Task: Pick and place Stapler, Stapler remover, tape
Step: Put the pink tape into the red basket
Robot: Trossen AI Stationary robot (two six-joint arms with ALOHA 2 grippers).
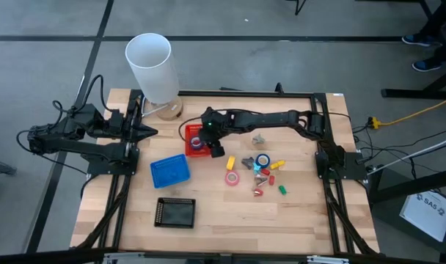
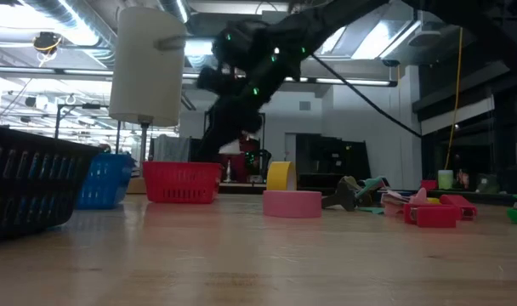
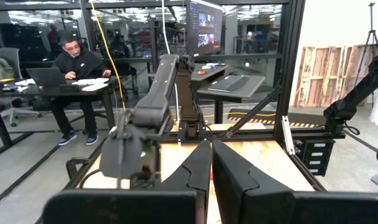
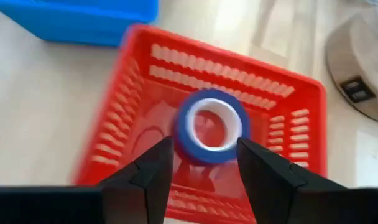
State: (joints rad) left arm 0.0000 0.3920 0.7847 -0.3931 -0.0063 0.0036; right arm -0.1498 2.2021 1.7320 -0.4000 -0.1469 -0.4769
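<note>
My right gripper (image 4: 204, 163) hangs open over the red basket (image 1: 188, 147), slanting down. A blue tape roll (image 4: 212, 127) shows just past its fingertips, inside the basket's walls (image 4: 124, 124); I cannot tell whether it lies on the basket's floor. A pink tape roll (image 1: 232, 178), a yellow one (image 1: 230, 163) and a blue-and-white one (image 1: 262, 160) sit on the table to the right. Beside them are a grey metal tool (image 1: 249, 163) and small red pieces (image 1: 265, 176). My left gripper (image 3: 211, 168) waits shut at the table's left edge.
A blue basket (image 1: 169, 171) stands near the red one and a black basket (image 1: 175, 213) toward the near edge. A tall white cylinder (image 1: 151, 66) rises at the far left corner. A green block (image 1: 282, 189) lies right of centre. A person sits at a desk beyond the table (image 3: 77, 68).
</note>
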